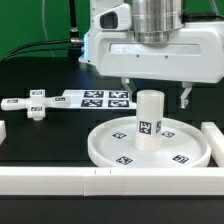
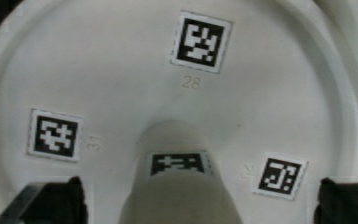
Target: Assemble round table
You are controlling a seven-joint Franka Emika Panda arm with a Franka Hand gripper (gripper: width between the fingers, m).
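The white round disc (image 1: 103, 150) lies flat on the black table, with tags on its face. The short cylinder leg (image 1: 148, 120) stands upright on its central hub and carries a tag. My gripper (image 1: 155, 98) hangs over the leg, open, one finger on each side of the leg's top and clear of it. In the wrist view the disc (image 2: 140, 70) fills the picture and the leg (image 2: 190, 185) stands between the dark fingertips (image 2: 51, 205) of my gripper (image 2: 197, 208). The cross-shaped foot (image 1: 36, 106) lies apart at the exterior view's left.
The marker board (image 1: 100, 97) lies behind the disc. White border blocks run along the front (image 1: 100, 182), at the exterior view's right (image 1: 212, 136) and at its left edge (image 1: 3, 130). Black cables hang at the back.
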